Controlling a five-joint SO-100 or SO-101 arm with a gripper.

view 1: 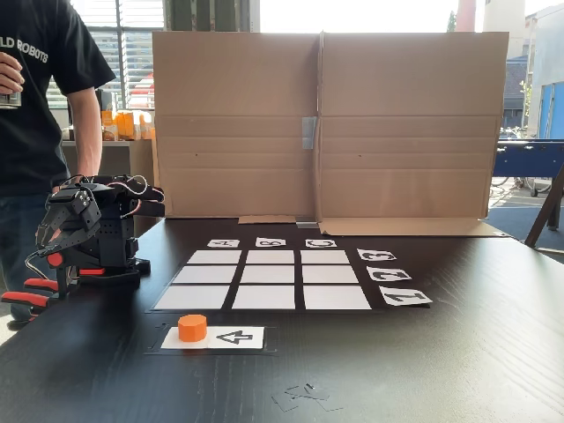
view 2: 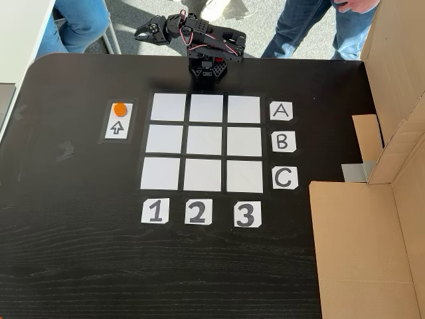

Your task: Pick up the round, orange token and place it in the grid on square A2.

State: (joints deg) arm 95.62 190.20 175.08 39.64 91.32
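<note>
The orange token (view 1: 192, 328) (view 2: 119, 109) stands on one end of a white arrow card (view 1: 236, 337) (view 2: 117, 129), beside the grid (view 1: 270, 275) (view 2: 204, 141). Square A2 (view 1: 204, 274) (view 2: 205, 108) is a bare white rectangle in line with the A and 2 cards. My arm is folded at the table edge behind the A row. In both fixed views my gripper (view 1: 44, 240) (view 2: 140, 32) looks shut with nothing in it, well away from the token.
A tall cardboard screen (view 1: 326, 123) (view 2: 372, 232) walls off the side of the table past the letter cards. Red-orange clamp handles (view 1: 26, 298) hold the arm's base at the edge. A person (view 1: 35, 97) stands just behind the arm.
</note>
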